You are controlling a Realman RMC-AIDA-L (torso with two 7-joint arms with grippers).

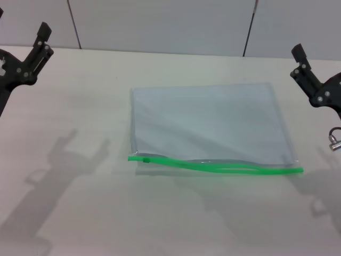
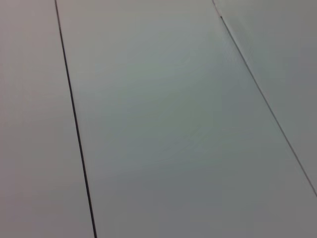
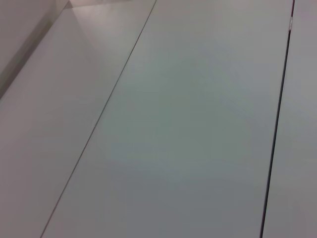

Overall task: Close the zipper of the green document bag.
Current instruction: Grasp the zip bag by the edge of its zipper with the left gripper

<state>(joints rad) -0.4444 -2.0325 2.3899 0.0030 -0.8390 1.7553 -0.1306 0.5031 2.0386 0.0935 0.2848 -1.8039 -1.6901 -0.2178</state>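
The head view's side edges cut off both arms, so only part of the left tool (image 1: 38,38) and right tool (image 1: 301,60) shows. Neither wrist view shows its own tool, only blank grey panels (image 2: 163,124) beyond it.
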